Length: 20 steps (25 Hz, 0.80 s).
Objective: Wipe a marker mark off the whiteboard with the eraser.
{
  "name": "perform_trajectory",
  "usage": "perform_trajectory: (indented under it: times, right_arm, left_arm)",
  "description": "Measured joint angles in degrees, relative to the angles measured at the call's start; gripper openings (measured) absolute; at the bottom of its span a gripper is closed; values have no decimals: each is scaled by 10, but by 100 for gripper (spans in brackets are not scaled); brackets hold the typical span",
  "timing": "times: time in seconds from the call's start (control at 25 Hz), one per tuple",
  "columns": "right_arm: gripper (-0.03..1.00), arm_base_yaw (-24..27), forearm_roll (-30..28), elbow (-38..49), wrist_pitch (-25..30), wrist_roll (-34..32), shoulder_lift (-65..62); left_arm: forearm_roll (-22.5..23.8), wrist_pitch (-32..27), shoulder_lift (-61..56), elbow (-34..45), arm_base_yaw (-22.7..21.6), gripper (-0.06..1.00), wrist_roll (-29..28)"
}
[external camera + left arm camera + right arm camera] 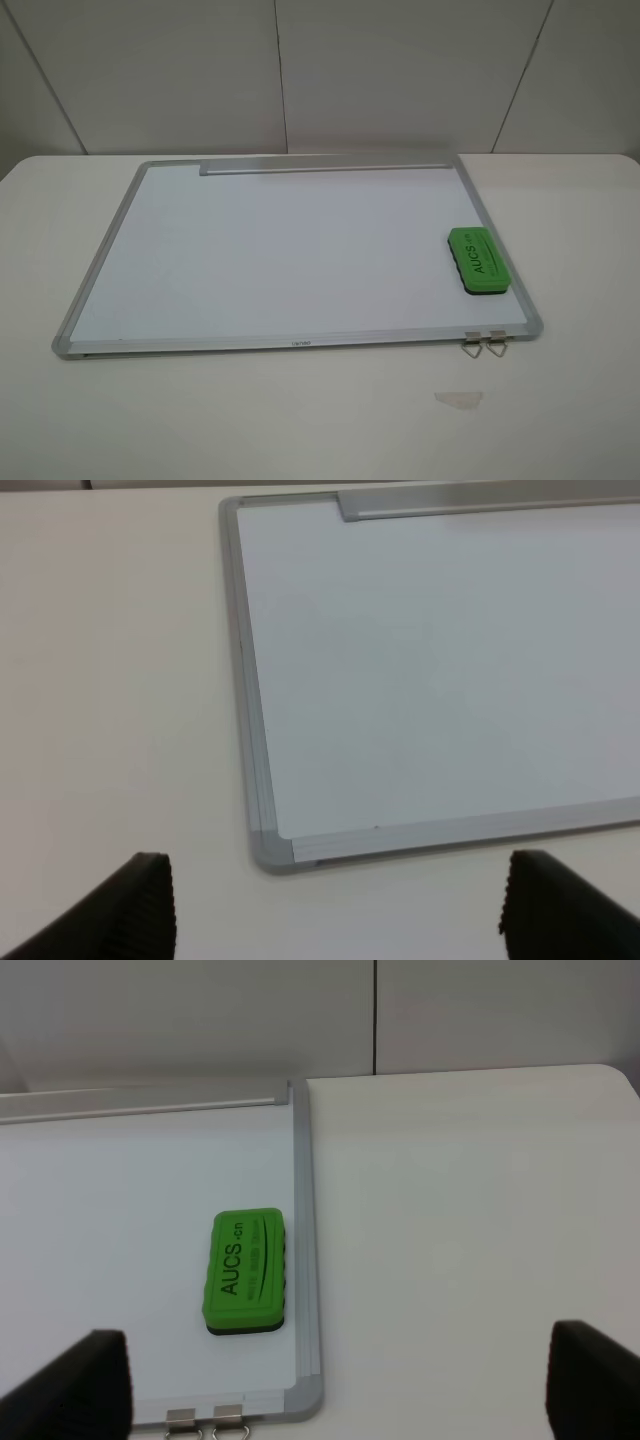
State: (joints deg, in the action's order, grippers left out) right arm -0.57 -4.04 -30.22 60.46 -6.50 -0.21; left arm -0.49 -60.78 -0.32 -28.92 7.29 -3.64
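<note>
1. The left gripper (335, 910) is spread wide, holding nothing, poised off the near left corner of the whiteboard (440, 680).
2. The right gripper (335, 1395) is spread wide, holding nothing, poised off the whiteboard's near right corner.

Green eraser (479, 261) flat on whiteboard's (280, 260) right edge.

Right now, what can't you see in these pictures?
- The marker mark: no view shows one on the whiteboard; too small or faint to tell.
- The eraser's underside: it faces down in the high and right wrist views.
- Left tool and right tool: only fingertips show, the rest cut off by the picture edge.
</note>
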Motion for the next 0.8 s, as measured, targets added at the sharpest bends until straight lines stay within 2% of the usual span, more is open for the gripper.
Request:
perform_trajectory:
  times: [0.8]
  right_arm:
    - [83, 0, 0, 0, 0, 0, 0]
  left_arm:
    - [0, 0, 0, 0, 0, 68, 0]
